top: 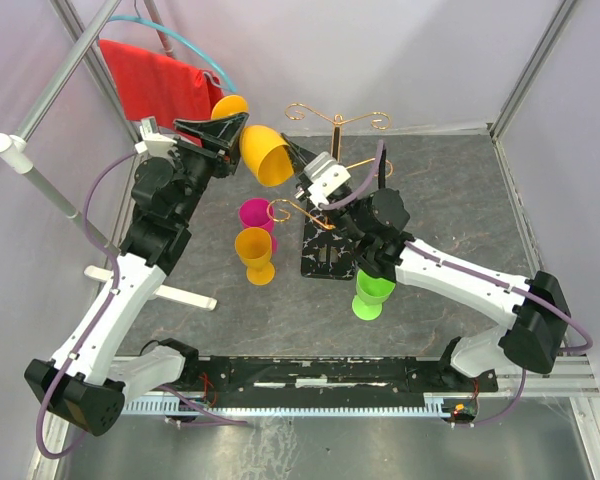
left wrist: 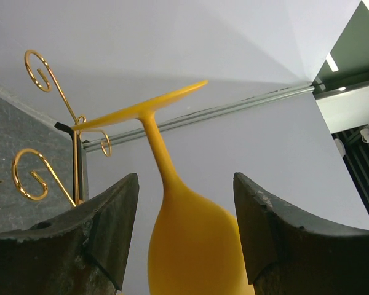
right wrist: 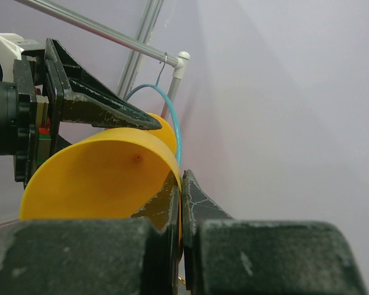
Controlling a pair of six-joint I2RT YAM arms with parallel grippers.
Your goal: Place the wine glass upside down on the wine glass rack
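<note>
A yellow wine glass (top: 265, 155) is held in the air on its side, with its foot toward the back left. My right gripper (top: 294, 160) is shut on its rim, one finger inside the bowl (right wrist: 98, 178), jaws pinched at the lip (right wrist: 180, 175). My left gripper (top: 235, 135) is open, and its fingers straddle the bowl (left wrist: 190, 246) near the stem without touching it. The gold wire rack (top: 335, 125) stands on its black base (top: 330, 255), just right of the glass. Its scrolls show in the left wrist view (left wrist: 31, 178).
A magenta glass (top: 255, 213) and an orange glass (top: 255, 255) stand left of the rack base. A green glass (top: 373, 292) stands under the right arm. A red cloth (top: 155, 80) and a teal hanger (right wrist: 172, 117) hang on a rail at the back left.
</note>
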